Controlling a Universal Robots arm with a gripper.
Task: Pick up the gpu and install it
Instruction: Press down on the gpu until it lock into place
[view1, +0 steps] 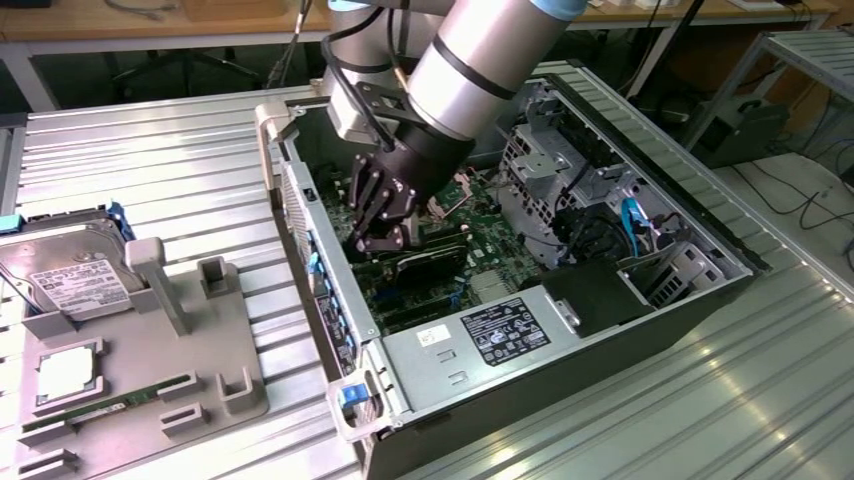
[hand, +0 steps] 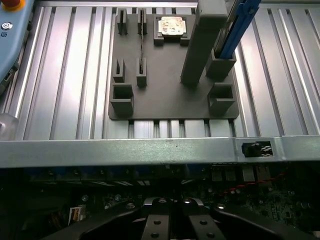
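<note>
Gripper (view1: 383, 240) is down inside the open PC case (view1: 694, 215), fingers clenched together, tips right at the near end of the gpu (view1: 430, 262). The fingers don't pinch the card's edge; can't tell if they press on it. In the wrist view the same gripper (hand: 170, 220) shows both black fingers closed against each other above the dark case interior.

Gpu sits edge-down on the green motherboard (view1: 501, 250), black face visible, roughly mid-case, just far of the power supply (view1: 501, 335) with its label. Whether it is fully seated in the slot can't be judged.

Silver arm (view1: 467, 70) comes in from the far side, over the case's far wall. Drive cage (view1: 547, 165) and a blue cable (view1: 630, 222) are on the exterior view's right of the board.

Outside the case, on the exterior view's left, a grey fixture plate (view1: 147, 370) lies on the ribbed aluminium table (view1: 174, 160). It holds a hard drive (view1: 67, 275) in a blue bracket at the far end, a CPU (view1: 64, 372) in the middle and a memory stick (view1: 80, 412) near the front edge. Wrist view shows the same fixture plate (hand: 165, 95) beyond the case wall (hand: 150, 150).
</note>
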